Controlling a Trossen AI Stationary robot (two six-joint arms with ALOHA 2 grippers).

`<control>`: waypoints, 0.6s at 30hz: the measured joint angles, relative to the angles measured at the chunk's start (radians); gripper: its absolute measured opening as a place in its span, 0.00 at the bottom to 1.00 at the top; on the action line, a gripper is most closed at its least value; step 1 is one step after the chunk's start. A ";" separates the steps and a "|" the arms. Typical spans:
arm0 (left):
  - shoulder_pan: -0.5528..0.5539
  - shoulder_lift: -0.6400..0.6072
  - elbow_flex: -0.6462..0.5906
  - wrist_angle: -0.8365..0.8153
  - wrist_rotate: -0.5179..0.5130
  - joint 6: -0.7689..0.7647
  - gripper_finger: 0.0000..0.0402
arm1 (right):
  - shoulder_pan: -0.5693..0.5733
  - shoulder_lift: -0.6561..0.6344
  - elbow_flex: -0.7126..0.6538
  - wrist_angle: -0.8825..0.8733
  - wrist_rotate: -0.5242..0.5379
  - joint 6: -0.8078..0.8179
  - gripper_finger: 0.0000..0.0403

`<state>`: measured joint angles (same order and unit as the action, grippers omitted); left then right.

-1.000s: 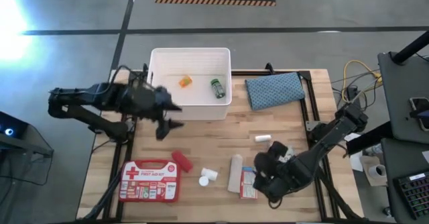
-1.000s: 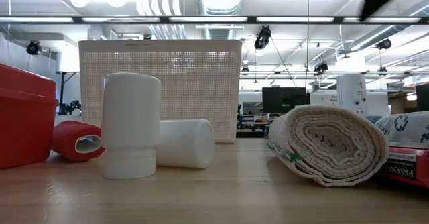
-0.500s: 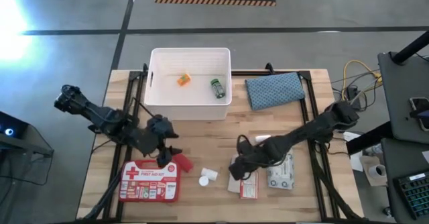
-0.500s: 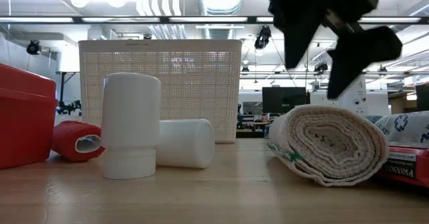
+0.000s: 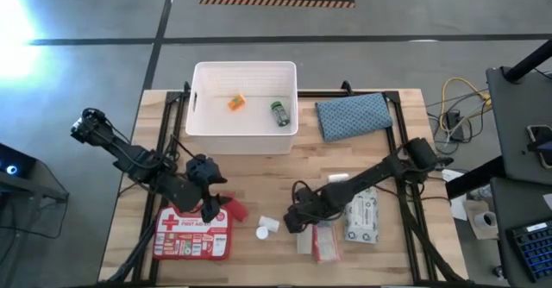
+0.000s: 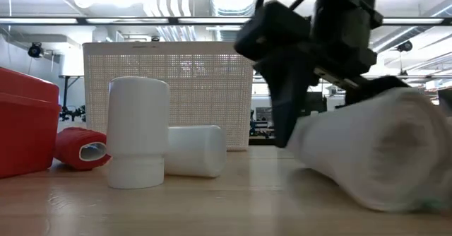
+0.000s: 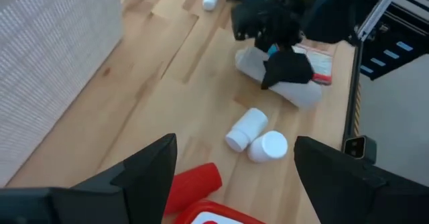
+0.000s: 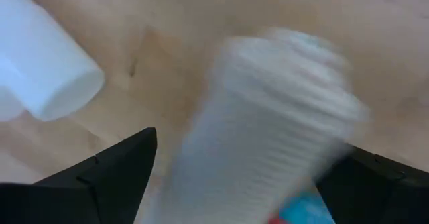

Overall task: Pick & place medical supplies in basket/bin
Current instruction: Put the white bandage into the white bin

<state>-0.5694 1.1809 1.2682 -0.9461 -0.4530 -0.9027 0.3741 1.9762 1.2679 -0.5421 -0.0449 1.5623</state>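
down on the wood: one arm low over the supplies

overhead, the table (image 5: 259,172) is pale wooden planks in a dark metal frame, standing on a grey concrete floor with a black mat at the far edge. the low view adds what the high view cannot: a big workshop room behind, with ceiling lights, ducts and screens.

the white bin (image 5: 246,137) sits at the far middle of the table; 2 small items lie in it, an orange one (image 5: 236,103) and a green bottle (image 5: 279,113). just beside it on the right lies a blue-grey pouch (image 5: 352,115).

the left gripper (image 5: 210,203) is high over the near left, just past the red first-aid case (image 5: 193,233) and beside a red roll (image 5: 233,208). its wrist view shows the fingers (image 7: 137,174) spread wide with nothing between them, and beyond them 2 white bottles (image 7: 258,137).

the right gripper (image 5: 296,220) reaches across to the near middle, at the white roll (image 5: 304,236). its wrist view shows the roll (image 8: 268,123) between spread fingers (image 8: 107,174), smeared by motion; whether they press it i cannot tell. the low view shows the dark gripper (image 6: 311,52) right against the roll (image 6: 367,148), with 1 bottle upright (image 6: 138,131) and 1 on its side (image 6: 194,151).

near the roll lie a red-white box (image 5: 325,243) and a grey wipes pack (image 5: 361,216); a small white tube (image 5: 337,178) lies farther back.
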 joint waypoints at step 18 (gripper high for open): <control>-0.001 -0.002 -0.030 -0.001 -0.004 0.006 0.69 | -0.098 -0.010 0.204 -0.173 0.095 -0.369 0.28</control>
<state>-0.5706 1.1786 1.2381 -0.9466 -0.4570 -0.8963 0.2760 1.9664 1.4720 -0.7151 0.0497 1.1937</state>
